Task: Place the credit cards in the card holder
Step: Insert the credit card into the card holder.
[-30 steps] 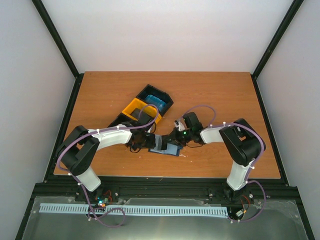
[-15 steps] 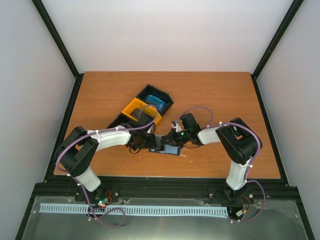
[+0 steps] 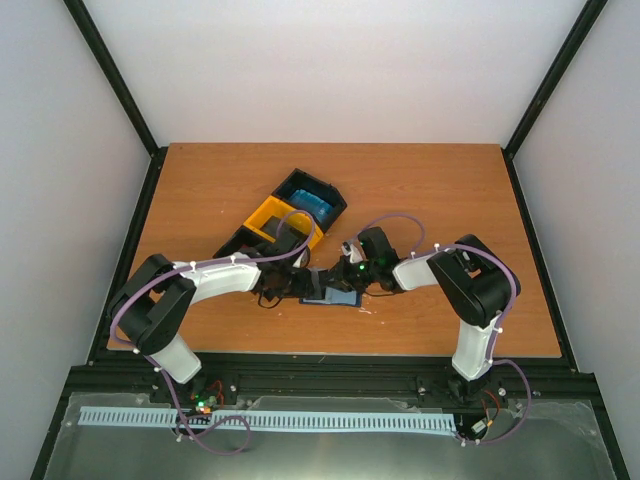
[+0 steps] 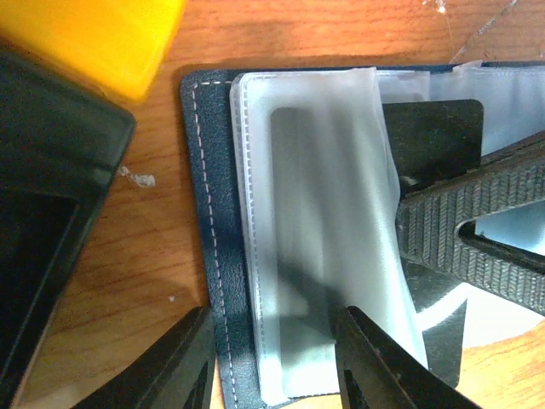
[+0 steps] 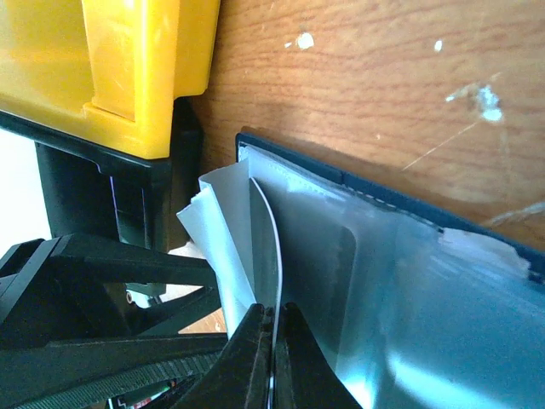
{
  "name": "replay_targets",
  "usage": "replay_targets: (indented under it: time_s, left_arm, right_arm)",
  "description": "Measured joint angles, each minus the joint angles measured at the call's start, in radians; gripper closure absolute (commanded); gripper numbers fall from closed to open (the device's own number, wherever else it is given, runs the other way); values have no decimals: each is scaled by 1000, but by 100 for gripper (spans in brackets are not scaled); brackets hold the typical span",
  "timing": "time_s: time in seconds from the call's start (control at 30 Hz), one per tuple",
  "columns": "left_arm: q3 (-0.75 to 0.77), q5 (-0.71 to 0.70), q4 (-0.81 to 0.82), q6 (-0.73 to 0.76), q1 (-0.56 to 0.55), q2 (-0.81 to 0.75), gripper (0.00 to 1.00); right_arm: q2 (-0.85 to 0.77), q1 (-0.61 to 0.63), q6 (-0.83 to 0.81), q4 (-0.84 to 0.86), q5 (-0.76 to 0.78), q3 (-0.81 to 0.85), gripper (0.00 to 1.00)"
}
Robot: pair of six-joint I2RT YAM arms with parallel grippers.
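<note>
The card holder (image 3: pixel 338 297) lies open on the table between both grippers. In the left wrist view it is a dark navy wallet (image 4: pixel 204 213) with frosted clear sleeves (image 4: pixel 324 213). My left gripper (image 4: pixel 272 375) is open, its fingertips (image 4: pixel 183 366) straddling the near edge of the sleeves. My right gripper (image 5: pixel 274 341) is shut on a thin black card, and is putting it into a clear sleeve of the holder (image 5: pixel 392 281). Its ribbed finger (image 4: pixel 477 221) shows in the left wrist view. No red credit card shows in any view.
The black-and-yellow bin (image 3: pixel 285 215) stands just behind the holder, with a bright blue bundle (image 3: pixel 312 203) in its far section. Its yellow wall (image 4: pixel 94 34) and black wall (image 4: pixel 51 213) lie close to the left gripper; it also shows in the right wrist view (image 5: pixel 128 68).
My right gripper has moved a little left, further over the card holder, covering more of it. The left gripper has stayed nearly in place.
</note>
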Motion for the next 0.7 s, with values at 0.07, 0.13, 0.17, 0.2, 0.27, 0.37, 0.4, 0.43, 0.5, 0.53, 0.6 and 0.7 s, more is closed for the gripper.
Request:
replay_targets:
  time_s: [0.07,0.13,0.17,0.2,0.27,0.37,0.4,0.43,0.5,0.53,0.6,0.7]
  left_arm:
    - [0,0,0,0,0,0,58]
    - [-1,0,0,0,0,-2,58]
    - [-2,0,1,0,0,-2,58]
    - [-3,0,2,-1,-1,-3,58]
    - [-6,0,2,-1,-2,-6,59]
    - [-8,0,2,-2,-4,-8,60]
    - [-8,0,2,-2,-4,-8,60]
    - [-9,0,3,-2,-4,-8,60]
    - [-11,0,4,-2,-4,-10,62]
    - [-13,0,4,-2,-4,-10,63]
    - [-15,-1,4,-3,-4,-11,64]
    - [-16,-4,3,-6,-4,-12,67]
  right_arm:
    - [0,1,0,0,5,0,97]
    - [0,2,-1,0,8,0,97]
    - [0,2,-1,0,8,0,97]
    - [0,2,-1,0,8,0,97]
    - [1,2,0,4,6,0,96]
    - [13,2,7,24,3,0,94]
    - [17,2,10,30,3,0,93]
    - [21,2,13,37,0,0,93]
    - [28,2,17,50,-5,0,92]
    - [31,2,18,57,-8,0,92]
    - [35,2,21,65,-11,0,91]
    - [37,2,21,67,-12,0,89]
